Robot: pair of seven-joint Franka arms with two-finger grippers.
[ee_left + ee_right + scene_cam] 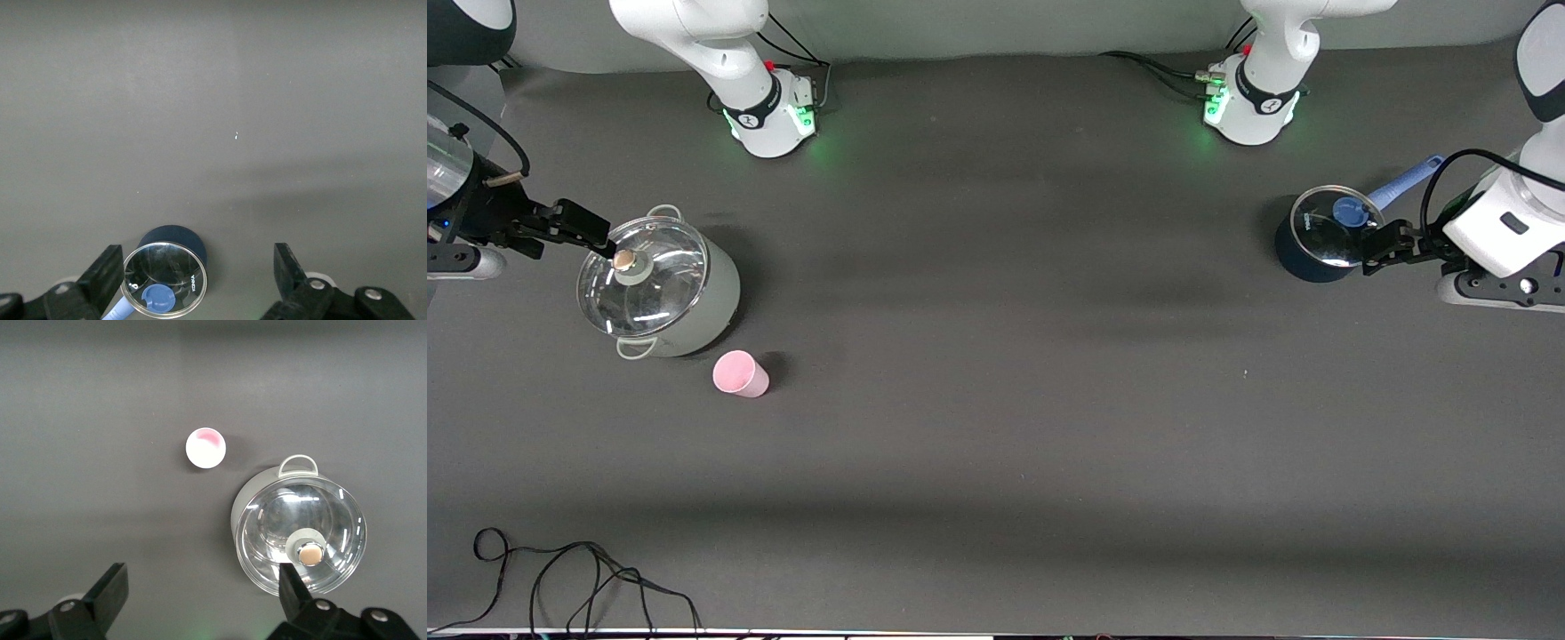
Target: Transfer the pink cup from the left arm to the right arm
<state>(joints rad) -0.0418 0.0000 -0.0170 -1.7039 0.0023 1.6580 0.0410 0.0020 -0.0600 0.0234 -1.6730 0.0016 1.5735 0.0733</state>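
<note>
The pink cup (740,373) stands upright on the dark table mat at the right arm's end, just nearer the front camera than a pale grey pot. The right wrist view shows the pink cup (205,447) from above, with nothing in it. My right gripper (596,233) hangs open and empty over the edge of that pot's lid, well apart from the cup. In the right wrist view the right gripper (201,590) has bare mat and the edge of the pot's lid between its fingers. My left gripper (1383,245) is open and empty beside a dark blue saucepan at the left arm's end. In its own view the left gripper (199,270) holds nothing.
The pale grey pot (660,286) with two loop handles carries a glass lid (300,535). The dark blue saucepan (1319,238) has a glass lid with a blue knob (159,298) and a light-blue handle. Loose black cables (560,578) lie at the table's front edge.
</note>
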